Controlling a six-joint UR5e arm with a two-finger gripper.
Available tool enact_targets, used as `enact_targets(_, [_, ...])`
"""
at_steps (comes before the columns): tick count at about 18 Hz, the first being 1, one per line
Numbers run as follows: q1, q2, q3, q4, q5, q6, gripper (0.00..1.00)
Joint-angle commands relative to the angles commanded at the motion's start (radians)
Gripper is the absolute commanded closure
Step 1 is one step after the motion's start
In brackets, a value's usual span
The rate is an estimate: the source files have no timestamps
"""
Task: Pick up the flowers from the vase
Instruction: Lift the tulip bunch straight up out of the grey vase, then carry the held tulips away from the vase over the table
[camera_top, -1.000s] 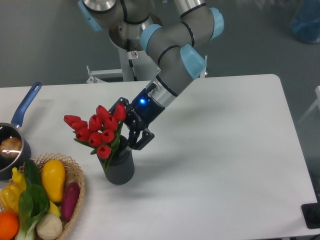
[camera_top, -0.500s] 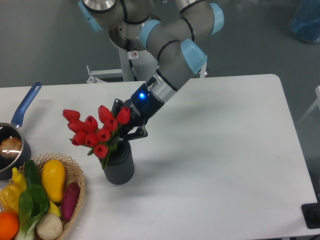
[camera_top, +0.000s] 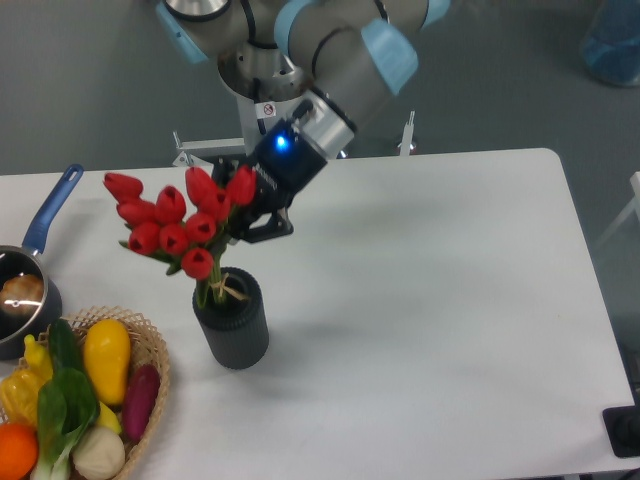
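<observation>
Blue marks the handle of the saucepan at the far left of the desk, and near it at the front-left corner a wicker basket holds toy vegetables in yellow, green and purple. Just right of the basket stands the vase, dark grey and ribbed, upright on the desk. The flowers hang above it: the red buds sit well clear of the mouth and lean left, while the tied stem ends reach just into or at the rim, so I judge the bunch not quite free. Right of the buds, the tool is clenched on the flowers from the far-right side, its fingers mostly hidden behind blooms and leaves, with the arm sloping up and away. The step in hand looks like the lift-out. The next move calls for more straight upward travel, so the stems clear the rim without dragging or tipping the vase.
</observation>
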Motion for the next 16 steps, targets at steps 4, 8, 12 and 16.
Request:
enact_targets(4, [0.052,0.06,0.012,-0.002,-0.005,-0.023,1.0])
enact_targets(8, [0.075,0.086,0.012,0.0,-0.005,-0.028,0.97])
enact_targets(12, [0.13,0.086,0.014,-0.002,-0.005,-0.035,1.0])
enact_targets(16, [0.204,0.075,0.015,0.0,-0.005,-0.031,1.0])
